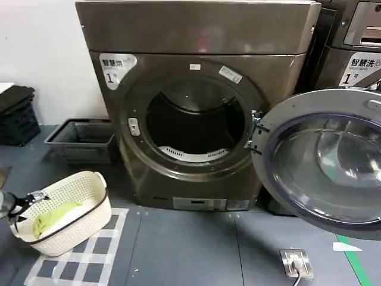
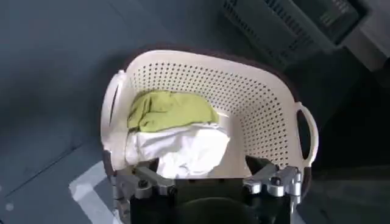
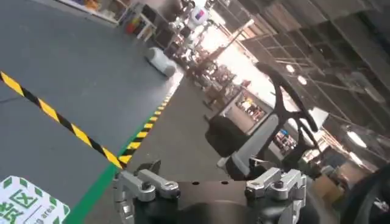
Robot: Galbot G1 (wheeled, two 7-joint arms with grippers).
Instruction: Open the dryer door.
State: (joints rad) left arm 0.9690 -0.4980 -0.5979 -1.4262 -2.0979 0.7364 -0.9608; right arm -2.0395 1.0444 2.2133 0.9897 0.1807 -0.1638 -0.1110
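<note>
Dryer door (image 1: 324, 158): standing wide open at the right of the head view, swung out on its hinge, its grey inner face and glass turned toward the room.
Drum opening (image 1: 195, 122): gaping dark at the centre of the head view.
Left gripper (image 1: 27, 205): sitting at the lower left edge of the head view, against the rim of the cream laundry basket (image 1: 89, 221); its wrist view is looking down into the basket at a green cloth (image 2: 170, 109) lying on a white cloth (image 2: 183, 149). Fingers spread apart, clasping nothing.
Right gripper (image 3: 210, 189): its wrist view is pointing across the room's floor, past yellow-black tape (image 3: 67, 125); fingers spread, carrying nothing.
</note>
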